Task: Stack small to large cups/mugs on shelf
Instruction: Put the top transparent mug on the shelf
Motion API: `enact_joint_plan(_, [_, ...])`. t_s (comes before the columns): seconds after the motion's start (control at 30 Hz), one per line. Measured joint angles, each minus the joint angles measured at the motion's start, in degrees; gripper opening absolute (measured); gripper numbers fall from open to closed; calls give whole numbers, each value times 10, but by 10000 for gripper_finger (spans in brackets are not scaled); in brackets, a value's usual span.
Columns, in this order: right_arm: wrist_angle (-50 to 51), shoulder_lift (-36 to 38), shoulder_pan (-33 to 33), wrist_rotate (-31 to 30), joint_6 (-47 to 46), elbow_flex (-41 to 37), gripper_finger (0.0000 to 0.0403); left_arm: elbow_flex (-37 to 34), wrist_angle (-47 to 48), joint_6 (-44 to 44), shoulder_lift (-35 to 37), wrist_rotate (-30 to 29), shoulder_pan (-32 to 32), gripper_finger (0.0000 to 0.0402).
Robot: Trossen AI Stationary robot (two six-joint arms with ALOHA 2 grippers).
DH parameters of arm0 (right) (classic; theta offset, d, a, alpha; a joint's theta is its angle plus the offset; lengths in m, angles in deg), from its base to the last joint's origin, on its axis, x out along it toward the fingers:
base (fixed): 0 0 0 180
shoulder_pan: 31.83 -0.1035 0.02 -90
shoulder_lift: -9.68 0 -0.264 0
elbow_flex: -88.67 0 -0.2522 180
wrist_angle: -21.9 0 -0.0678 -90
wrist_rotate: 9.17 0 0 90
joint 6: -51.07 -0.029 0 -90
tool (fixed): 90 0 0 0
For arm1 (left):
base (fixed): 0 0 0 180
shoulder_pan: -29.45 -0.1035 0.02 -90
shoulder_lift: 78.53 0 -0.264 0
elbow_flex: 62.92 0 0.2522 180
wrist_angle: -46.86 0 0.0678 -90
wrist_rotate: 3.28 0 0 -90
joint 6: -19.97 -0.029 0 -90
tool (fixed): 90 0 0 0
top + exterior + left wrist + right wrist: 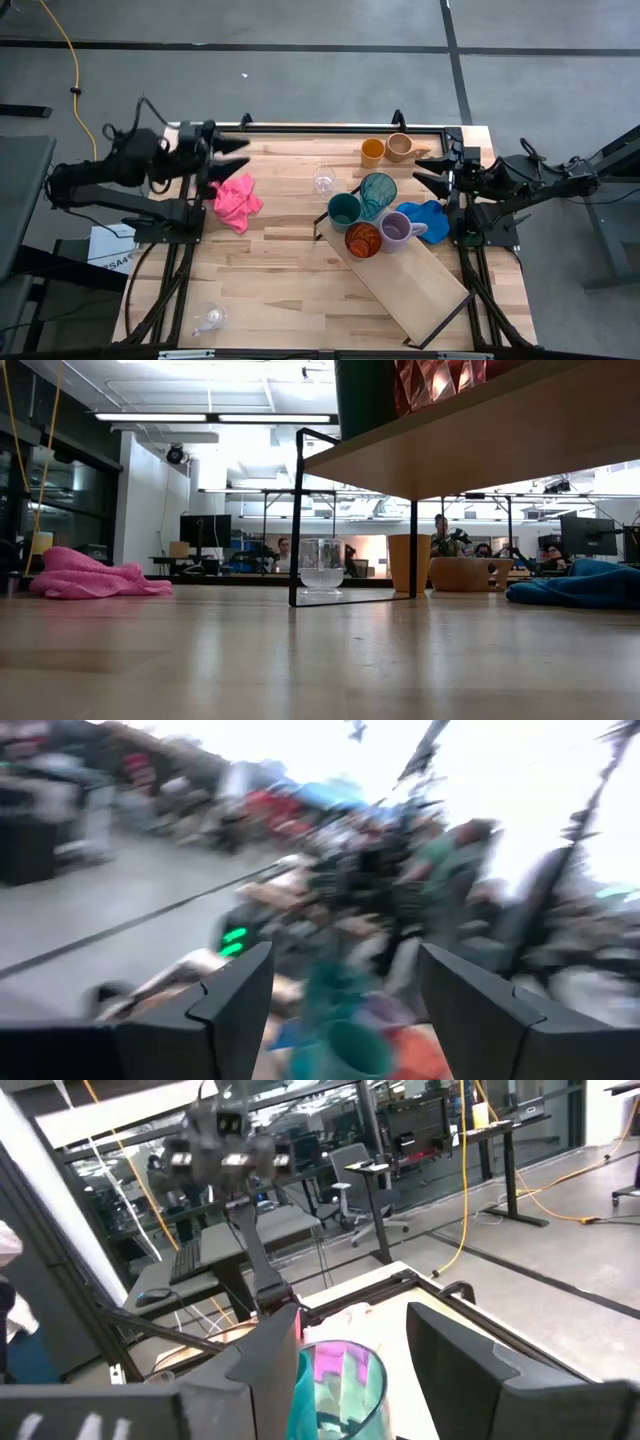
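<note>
Both arms are at the counter's far corners, left gripper [240,150] and right gripper [425,166] with empty fingers spread, while four cups cluster on the tilted light-wood shelf [415,285], teal tumbler [377,194] included, others unshelved.

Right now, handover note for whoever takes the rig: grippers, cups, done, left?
Left gripper: open, empty, above the table's far-left part near the pink cloth.
Right gripper: open, empty, near the teal tumbler.
On the shelf, clustered at one end: teal tumbler, green cup, orange-red cup, purple mug.
Off it: orange mug, tan mug, clear glass, another glass at the near-left corner.
Done: four up, none nested. Left: four to place, then the stacking.
</note>
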Motion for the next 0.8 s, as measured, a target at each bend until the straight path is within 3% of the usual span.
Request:
enact_joint_plan(0.1, [-1, -1, 0, -10, 0, 0, 177, -83, -96, 29, 57, 42, -1, 234])
enact_joint_plan(0.23, [-2, -1, 0, -12, -9, 0, 177, -133, -129, 40, 111, 49, -1, 234])
enact_joint_plan(0.37, [-3, -1, 0, -29, -25, 0, 177, -139, -118, 39, 135, 47, -1, 234])
enact_joint_plan(0.6, [-5, -19, 3, -113, -79, 0, 177, -140, -112, 59, 146, 45, -1, 234])
enact_joint_plan(0.8, [12, -94, 76, -88, -105, 56, 177, -139, -118, 70, 146, 41, -1, 234])
